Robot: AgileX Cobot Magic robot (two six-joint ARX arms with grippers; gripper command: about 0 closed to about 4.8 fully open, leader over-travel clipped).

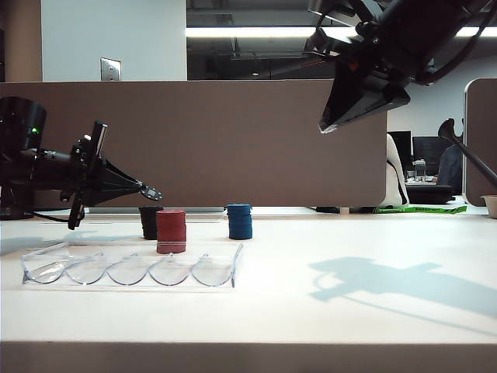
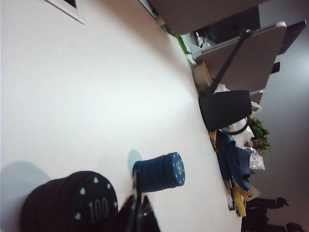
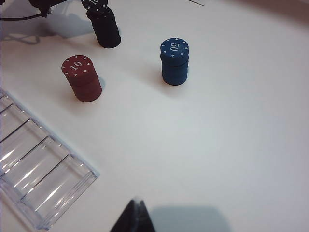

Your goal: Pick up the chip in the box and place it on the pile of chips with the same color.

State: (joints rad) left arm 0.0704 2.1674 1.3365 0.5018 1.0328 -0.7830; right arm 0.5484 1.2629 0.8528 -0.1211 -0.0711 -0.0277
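Exterior view: white table (image 1: 326,311). The left gripper (image 1: 146,192) reaches in from the left, level, with its tips just above the black pile (image 1: 149,222). A single black chip (image 1: 151,193) with white edge marks sits pinched at the fingertips, tilted, above the pile and not yet resting on it. The red stack (image 1: 171,231) stands just right of and nearer than the black pile; the blue stack (image 1: 240,221) stands further right, apart from both. The clear box (image 1: 132,266), with five scalloped grooves, lies on the near left of the table and holds no chip. The right gripper (image 1: 330,124) hangs high at upper right, well clear of the table, throwing a shadow on the right of the tabletop.

Left wrist view: the black pile (image 2: 67,203) fills the near corner, top face reading "100". The left gripper (image 2: 137,212) shows as dark closed tips just beside it; the held chip itself cannot be made out here. The blue stack (image 2: 159,171) stands beyond.

Right wrist view: looking down from height. The black pile (image 3: 106,28) stands at the far left with the chip (image 3: 94,4) over it, only partly in frame. The red stack (image 3: 82,78) is marked "10", the blue stack (image 3: 174,61) "50". The box (image 3: 34,174) is empty. The right gripper (image 3: 135,217) tips are together, holding nothing.
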